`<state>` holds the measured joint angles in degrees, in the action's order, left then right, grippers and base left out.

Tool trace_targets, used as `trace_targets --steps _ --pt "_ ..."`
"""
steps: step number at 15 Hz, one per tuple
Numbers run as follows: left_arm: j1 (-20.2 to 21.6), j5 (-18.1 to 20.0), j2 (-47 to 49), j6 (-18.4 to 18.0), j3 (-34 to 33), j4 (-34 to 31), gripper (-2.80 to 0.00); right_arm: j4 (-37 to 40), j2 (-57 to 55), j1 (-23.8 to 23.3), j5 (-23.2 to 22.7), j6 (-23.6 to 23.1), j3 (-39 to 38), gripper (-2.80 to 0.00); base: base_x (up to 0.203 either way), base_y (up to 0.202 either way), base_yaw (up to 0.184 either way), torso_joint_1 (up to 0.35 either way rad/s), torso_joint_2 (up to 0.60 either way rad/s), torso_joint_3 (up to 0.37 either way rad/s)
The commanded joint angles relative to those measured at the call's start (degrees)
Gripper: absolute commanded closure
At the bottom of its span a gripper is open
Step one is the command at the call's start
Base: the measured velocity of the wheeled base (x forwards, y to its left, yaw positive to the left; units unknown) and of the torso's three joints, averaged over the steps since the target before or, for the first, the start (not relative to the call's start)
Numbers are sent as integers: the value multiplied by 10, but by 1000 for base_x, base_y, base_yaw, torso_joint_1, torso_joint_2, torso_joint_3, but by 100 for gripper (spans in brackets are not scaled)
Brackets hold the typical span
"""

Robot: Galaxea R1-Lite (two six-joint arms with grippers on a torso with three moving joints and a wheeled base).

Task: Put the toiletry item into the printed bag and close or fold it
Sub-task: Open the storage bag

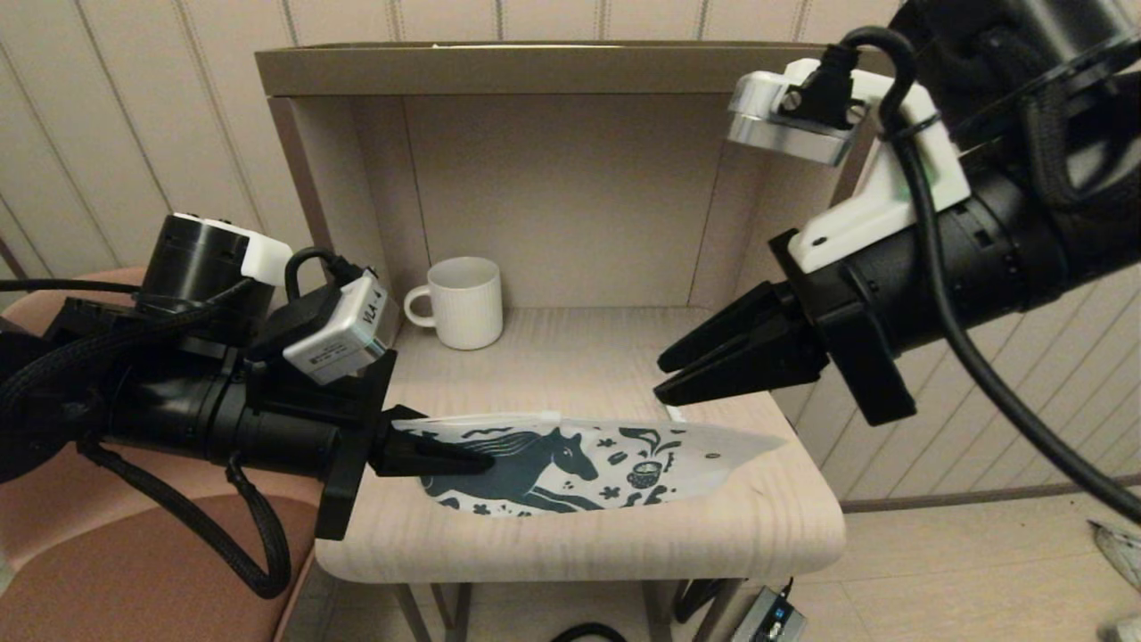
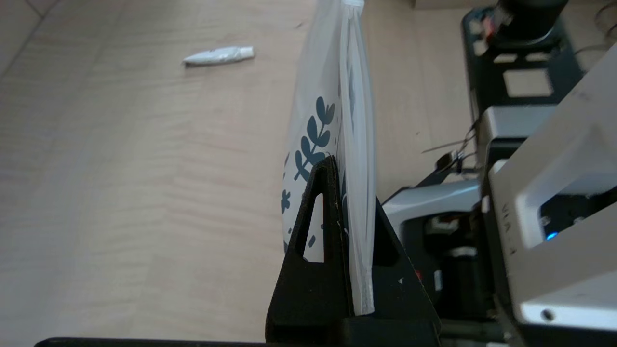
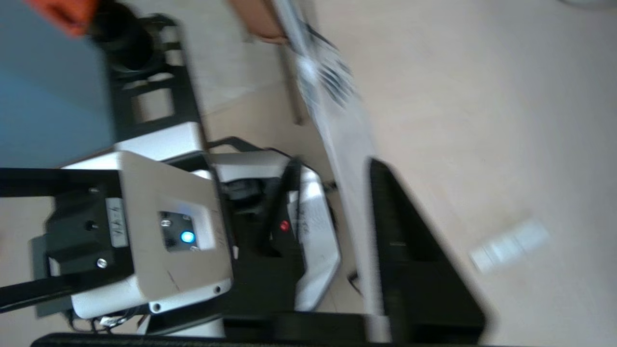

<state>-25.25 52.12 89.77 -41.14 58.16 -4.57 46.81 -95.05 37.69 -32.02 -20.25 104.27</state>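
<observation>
Bag (image 1: pixel 579 455) pinched at one end in the shut fingers of the left gripper (image 1: pixel 446 455), held just over the counter (image 1: pixel 579 544). Right gripper (image 1: pixel 660 376) above the other end, fingers narrowly apart, empty. Stick (image 2: pixel 219 55) on the counter beside the bag, not yet inside. Probably going for the bag's other end now. Next: lower onto it, grip the bag's upper edge.

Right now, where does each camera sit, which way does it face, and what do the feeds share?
Head view: high on the robot, facing forward and down at the table; both arms show, left hand clamping the printed bag, right hand above it.
Left wrist view: behind the left fingers, looking along the bag toward the toiletry item.
Right wrist view: behind the right hand, blurred, facing the left arm.
Shared: the bag shows in all three.
</observation>
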Motion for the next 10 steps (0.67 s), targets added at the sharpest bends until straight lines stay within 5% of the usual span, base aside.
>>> trace_targets --steps 1,3,10 --pt "0 4 6 -1 2 -1 0 -5 -15 6 -83 -9 -6 0 0 0 0 0 0 0" --pt "0 4 7 0 2 -1 0 -12 -24 2 -125 -24 -10 0 0 0 0 0 0 0" --pt "0 4 37 0 10 0 0 -96 -38 5 -126 -28 -78 0 0 0 0 0 0 0"
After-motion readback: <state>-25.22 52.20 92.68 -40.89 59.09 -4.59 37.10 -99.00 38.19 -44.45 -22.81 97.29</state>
